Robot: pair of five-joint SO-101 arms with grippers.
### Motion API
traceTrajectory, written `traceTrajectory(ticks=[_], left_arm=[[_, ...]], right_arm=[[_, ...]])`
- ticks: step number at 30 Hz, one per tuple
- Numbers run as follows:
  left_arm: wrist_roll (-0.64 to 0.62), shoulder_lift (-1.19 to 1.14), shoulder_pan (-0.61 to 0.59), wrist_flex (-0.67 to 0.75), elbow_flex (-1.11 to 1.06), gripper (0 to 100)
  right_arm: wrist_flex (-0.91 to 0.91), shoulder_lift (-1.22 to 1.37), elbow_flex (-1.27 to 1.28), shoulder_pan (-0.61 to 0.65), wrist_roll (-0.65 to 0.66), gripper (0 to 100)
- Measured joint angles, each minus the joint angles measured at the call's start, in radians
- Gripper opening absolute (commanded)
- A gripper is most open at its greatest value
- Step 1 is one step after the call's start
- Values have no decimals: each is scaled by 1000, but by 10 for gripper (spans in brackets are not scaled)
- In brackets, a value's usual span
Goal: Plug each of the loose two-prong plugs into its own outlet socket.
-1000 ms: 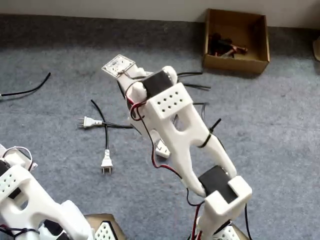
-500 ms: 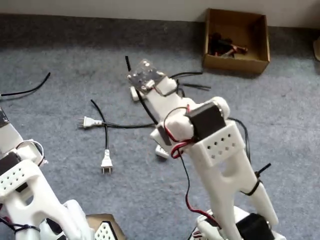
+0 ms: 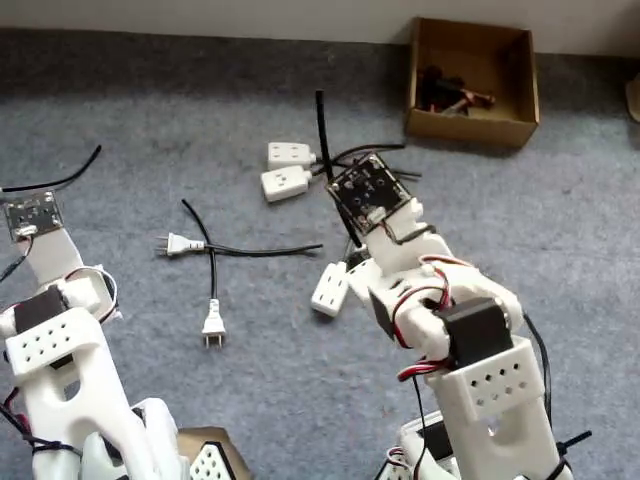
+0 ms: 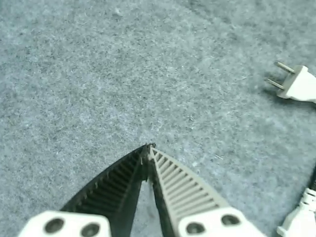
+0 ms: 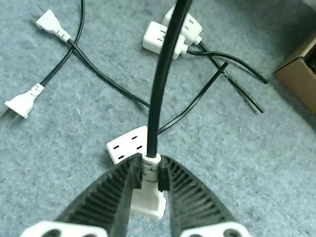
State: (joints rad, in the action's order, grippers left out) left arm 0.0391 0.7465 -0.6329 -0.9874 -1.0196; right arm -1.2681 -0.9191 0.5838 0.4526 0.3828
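Note:
My right gripper (image 5: 149,160) is shut on a white two-prong plug (image 5: 147,200), whose black cable (image 5: 165,64) rises stiffly away from it. Just beyond the fingertips a white outlet socket (image 5: 128,144) lies flat on the carpet; in the high view this socket (image 3: 328,290) sits beside the right arm (image 3: 440,320). Two more sockets (image 3: 285,170) lie farther back. Two loose plugs (image 3: 175,243) (image 3: 212,326) rest on crossed black cables left of centre. My left gripper (image 4: 148,149) is shut on nothing above bare carpet, with one plug (image 4: 298,84) off to its side.
A cardboard box (image 3: 470,80) with small parts stands at the back right. Loose black cable ends (image 3: 385,160) trail behind the sockets, and another cable (image 3: 55,180) lies at the far left. The floor is grey carpet (image 3: 150,110).
The right arm has moved a little to the right, bringing the cable with it and uncovering the two far sockets. The left arm has stretched forward.

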Motion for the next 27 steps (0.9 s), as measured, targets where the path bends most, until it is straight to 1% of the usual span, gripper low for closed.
traceTrajectory(ticks=[2, 5, 8, 13, 18, 20, 23, 27], left_arm=[[41, 0, 32, -58, 44, 7], [61, 0, 91, -132, 94, 7], [61, 0, 155, -163, 112, 7], [68, 80, 250, -201, 112, 7], [68, 311, 368, -265, 97, 11], [77, 428, 430, -272, 46, 11], [124, 605, 514, -272, -40, 11], [161, 798, 543, -272, -109, 11]], right_arm=[[51, -29, 40, -23, -9, 5], [104, -55, 80, -43, -29, 5], [144, -64, 110, -49, -31, 5], [235, -64, 175, -49, -98, 5], [344, -64, 255, -49, -137, 5], [368, -64, 279, -49, -138, 5], [397, -64, 308, -49, -138, 5], [446, -64, 333, -49, -138, 5]])
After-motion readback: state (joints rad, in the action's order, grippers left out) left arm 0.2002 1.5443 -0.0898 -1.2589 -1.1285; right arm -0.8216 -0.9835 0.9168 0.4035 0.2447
